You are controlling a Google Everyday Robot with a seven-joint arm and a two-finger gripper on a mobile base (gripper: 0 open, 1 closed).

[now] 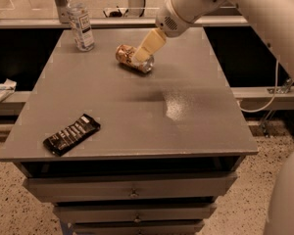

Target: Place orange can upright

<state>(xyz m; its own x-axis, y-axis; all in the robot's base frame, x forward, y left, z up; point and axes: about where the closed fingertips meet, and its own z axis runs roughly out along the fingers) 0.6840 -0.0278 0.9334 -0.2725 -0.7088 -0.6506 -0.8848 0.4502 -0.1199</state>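
On table (137,126), orange can (123,54) lies sideways, seemingly beneath gripper (141,58) jaws.

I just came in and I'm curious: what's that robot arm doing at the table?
The robot's gripper is open above the can, which lies on its side near the back of the table. It isn't holding the can. The can isn't standing up yet. A bottle stands at the back left, and a dark wrapper lies front left.
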